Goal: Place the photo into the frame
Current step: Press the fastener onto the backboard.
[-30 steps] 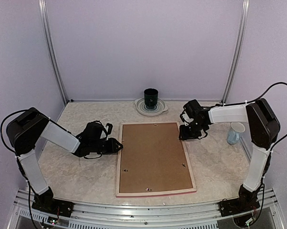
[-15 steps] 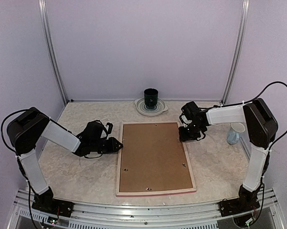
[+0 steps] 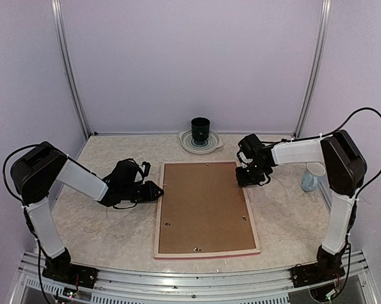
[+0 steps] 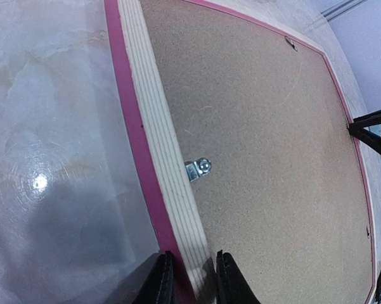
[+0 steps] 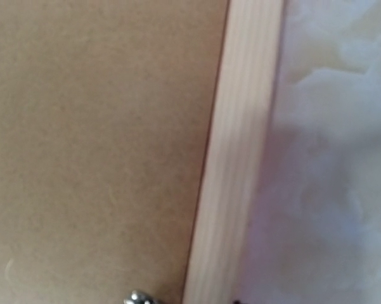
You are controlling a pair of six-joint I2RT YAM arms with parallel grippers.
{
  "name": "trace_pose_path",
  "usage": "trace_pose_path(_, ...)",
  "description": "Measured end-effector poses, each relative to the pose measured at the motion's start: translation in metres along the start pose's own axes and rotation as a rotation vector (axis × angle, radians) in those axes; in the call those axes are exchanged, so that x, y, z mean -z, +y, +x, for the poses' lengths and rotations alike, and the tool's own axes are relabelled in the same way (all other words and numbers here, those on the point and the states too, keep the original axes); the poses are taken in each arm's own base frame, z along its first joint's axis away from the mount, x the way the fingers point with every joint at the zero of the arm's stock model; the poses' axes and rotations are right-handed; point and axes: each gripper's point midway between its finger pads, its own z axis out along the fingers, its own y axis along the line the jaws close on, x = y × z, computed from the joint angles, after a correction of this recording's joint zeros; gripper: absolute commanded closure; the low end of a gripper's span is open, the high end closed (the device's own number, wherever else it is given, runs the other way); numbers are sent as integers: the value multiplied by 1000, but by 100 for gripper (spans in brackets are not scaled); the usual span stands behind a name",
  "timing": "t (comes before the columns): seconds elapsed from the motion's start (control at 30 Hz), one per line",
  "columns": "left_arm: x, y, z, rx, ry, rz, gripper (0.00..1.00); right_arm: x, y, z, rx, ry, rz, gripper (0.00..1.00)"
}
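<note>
The frame (image 3: 157, 221) lies face down in the middle of the table, its pale wood back and a brown backing board (image 3: 203, 206) facing up. The photo is out of view. My left gripper (image 3: 153, 190) lies low at the frame's left side. In the left wrist view its jaws (image 4: 193, 282) straddle the pink-and-wood rim (image 4: 158, 158), one finger on each side and touching it. My right gripper (image 3: 246, 179) is at the upper part of the right rim (image 5: 241, 158). The right wrist view is very close and blurred, and its fingers barely show.
A dark green cup (image 3: 200, 130) stands on a pale plate (image 3: 185, 142) at the back centre. A pale blue mug (image 3: 313, 177) stands at the right, behind my right arm. A small metal turn clip (image 4: 198, 169) sits on the backing board beside the left rim.
My left jaws have narrowed onto the left rim. My right gripper has shifted slightly left onto the right rim. The frame has not moved.
</note>
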Motion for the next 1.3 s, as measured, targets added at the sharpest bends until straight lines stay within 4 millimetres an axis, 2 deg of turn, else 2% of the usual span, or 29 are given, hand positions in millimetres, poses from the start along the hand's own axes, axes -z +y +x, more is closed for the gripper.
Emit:
trace_pose_path(0.77, 0, 0, 0, 0, -1, 0, 80, 2, 2, 2, 8, -4, 39, 86)
trace_pose_path(1.3, -1, 1, -3, -1, -8, -8, 80, 0, 2, -2, -56, -119, 79, 94)
